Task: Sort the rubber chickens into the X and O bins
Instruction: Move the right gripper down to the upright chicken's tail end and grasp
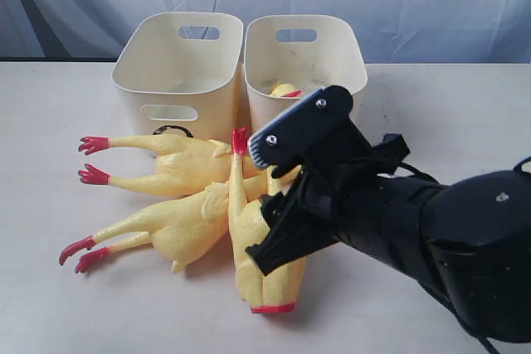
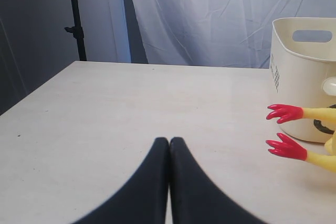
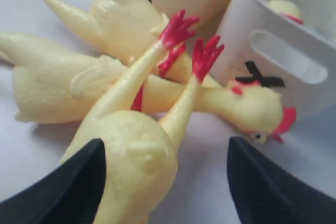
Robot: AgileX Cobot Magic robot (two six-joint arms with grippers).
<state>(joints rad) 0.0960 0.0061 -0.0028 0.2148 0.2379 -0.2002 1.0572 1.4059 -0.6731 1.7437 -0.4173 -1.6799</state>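
Three long yellow rubber chickens lie piled in front of two cream bins. The nearest chicken (image 1: pixel 264 275) (image 3: pixel 131 166) lies with its red feet (image 3: pixel 181 27) toward the bins. My right gripper (image 1: pixel 278 221) (image 3: pixel 167 142) is open and hovers above its body, touching nothing. Two more chickens (image 1: pixel 187 167) (image 1: pixel 178 225) lie to its left. The right bin (image 1: pixel 303 60) (image 3: pixel 294 40) carries a black X (image 3: pixel 257 77) and holds a small chicken (image 1: pixel 286 90). The left bin (image 1: pixel 178 72) (image 2: pixel 304 72) shows part of a black O (image 1: pixel 172 130). My left gripper (image 2: pixel 169 141) is shut and empty over bare table.
A chicken's head (image 3: pixel 260 111) lies on the table against the X bin's front. Two red feet (image 2: pixel 284 113) (image 2: pixel 287 148) stick out beside the left bin. A white curtain hangs behind the table (image 1: pixel 50 205), and a dark stand (image 2: pixel 76 19) rises past its far edge.
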